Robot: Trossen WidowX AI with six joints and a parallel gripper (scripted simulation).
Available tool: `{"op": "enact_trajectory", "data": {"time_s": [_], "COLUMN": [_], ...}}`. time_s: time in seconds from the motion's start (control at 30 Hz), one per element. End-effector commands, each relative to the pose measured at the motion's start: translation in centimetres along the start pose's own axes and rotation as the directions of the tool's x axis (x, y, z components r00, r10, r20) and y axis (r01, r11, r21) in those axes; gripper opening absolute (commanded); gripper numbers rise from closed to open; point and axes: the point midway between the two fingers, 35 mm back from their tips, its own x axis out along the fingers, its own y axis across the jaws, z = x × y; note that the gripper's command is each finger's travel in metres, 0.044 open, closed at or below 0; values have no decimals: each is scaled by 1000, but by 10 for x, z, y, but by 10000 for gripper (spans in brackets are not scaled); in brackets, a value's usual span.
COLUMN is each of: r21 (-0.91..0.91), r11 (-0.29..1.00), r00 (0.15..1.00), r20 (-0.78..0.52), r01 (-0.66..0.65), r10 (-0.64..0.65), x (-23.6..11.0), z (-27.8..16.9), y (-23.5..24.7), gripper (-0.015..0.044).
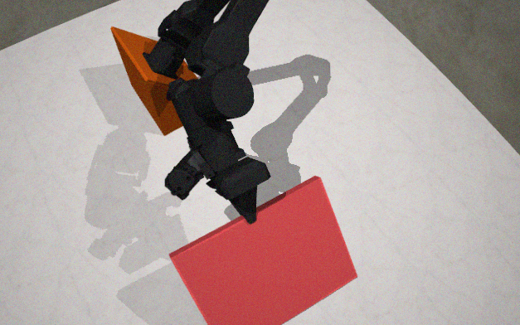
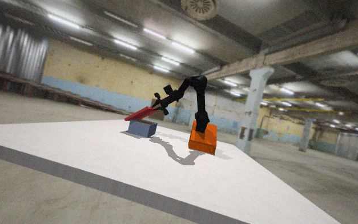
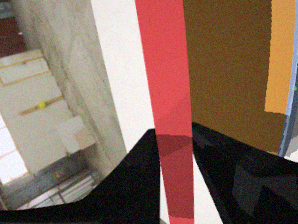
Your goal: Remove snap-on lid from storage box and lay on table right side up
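Observation:
My gripper (image 1: 251, 215) (image 2: 155, 107) (image 3: 172, 132) is shut on the edge of the red lid (image 1: 267, 257) (image 2: 140, 113) (image 3: 161, 50). The lid is lifted and tilted, its gripped edge higher than its far edge, above the blue storage box (image 2: 141, 128). In the wrist view I see the lid edge-on, and beside it the box's open brown inside (image 3: 222, 70) with its blue rim. In the overhead view the lid hides the box.
The arm stands on an orange base block (image 1: 153, 87) (image 2: 203, 139) on the white table (image 1: 406, 145) (image 2: 65, 143). The table's edges border grey floor on all sides.

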Motion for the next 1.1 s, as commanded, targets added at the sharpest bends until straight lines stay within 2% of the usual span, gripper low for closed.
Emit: {"op": "enact_trajectory", "data": {"time_s": [0.0,0.83,1.07], "r21": [-16,-17,-17], "r11": [1000,1000,1000], "r00": [1000,1000,1000], "r20": [-4,-3,-3], "r01": [-15,-15,-15], "r10": [15,15,14], "x": [-5,-27,-24], "z": [-2,-2,-9], "y": [10,35,27], "gripper": [0,0,0]}}
